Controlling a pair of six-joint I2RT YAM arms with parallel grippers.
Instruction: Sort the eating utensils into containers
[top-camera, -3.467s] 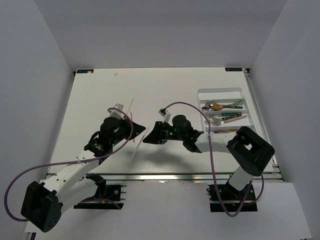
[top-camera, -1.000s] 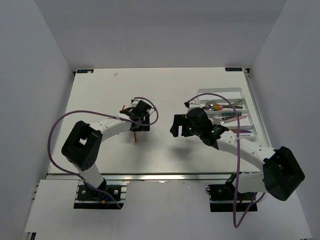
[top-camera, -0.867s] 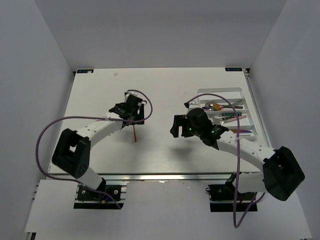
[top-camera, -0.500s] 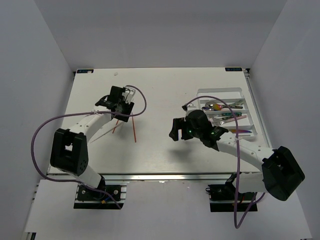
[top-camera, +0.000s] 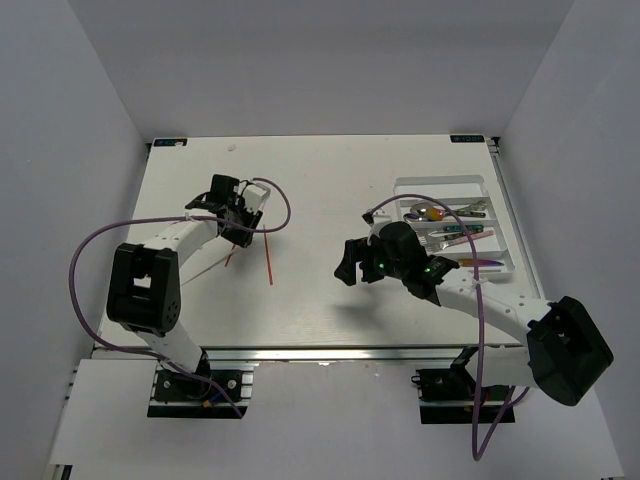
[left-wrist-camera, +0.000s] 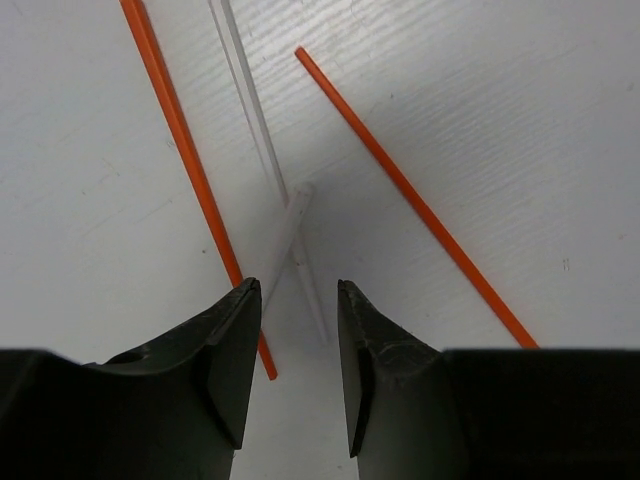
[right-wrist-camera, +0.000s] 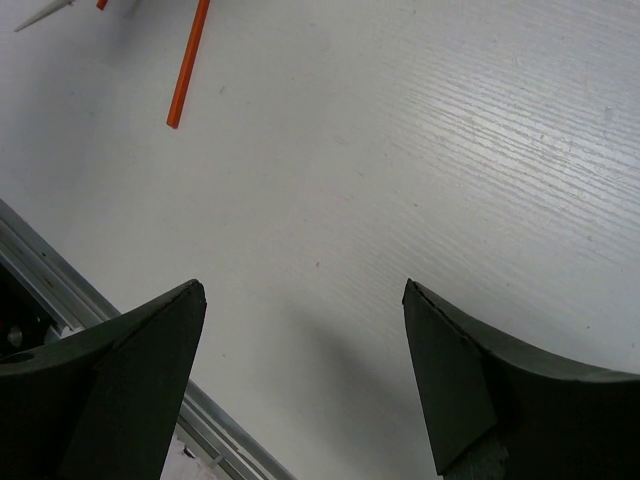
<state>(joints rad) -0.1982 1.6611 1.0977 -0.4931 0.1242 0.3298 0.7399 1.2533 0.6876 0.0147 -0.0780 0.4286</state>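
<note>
Left half of the bench (top-camera: 330, 170), roughly 9 o'clock from centre: the left gripper (left-wrist-camera: 297, 290) sits low over a loose cluster of four chopsticks. Its jaws are drawn partway in with a narrow gap between them, and they grip nothing.

- The thick white chopstick (left-wrist-camera: 285, 232) lies almost in line with the gap. Its near end runs down beside the inner edge of the 9 o'clock finger. Can't tell whether they touch.
- The thin white chopstick (left-wrist-camera: 250, 110) comes in from 12 o'clock and crosses the thick one just ahead of the fingertips. It ends inside the gap.
- The left orange chopstick (left-wrist-camera: 180, 140) comes from 11 o'clock and slants down past the same fingertip. Its end also lies within the gap.
- The right orange chopstick (left-wrist-camera: 420, 215) runs off toward 4 o'clock. It lies outside the other finger and passes out of sight behind the gripper body.

The right gripper (right-wrist-camera: 302, 290) is near mid-bench, about 5 o'clock of centre. Its jaws are spread wide with only bench surface under them. At 11 o'clock in its wrist view are an orange stick end (right-wrist-camera: 188, 65) and a white tip (right-wrist-camera: 45, 12), both well apart from the fingers.

At 3 o'clock on the bench is the white cutlery tray (top-camera: 440, 188). Silver and coloured cutlery (top-camera: 445, 212) lies in its compartments. It is well apart from the chopstick cluster.
</note>
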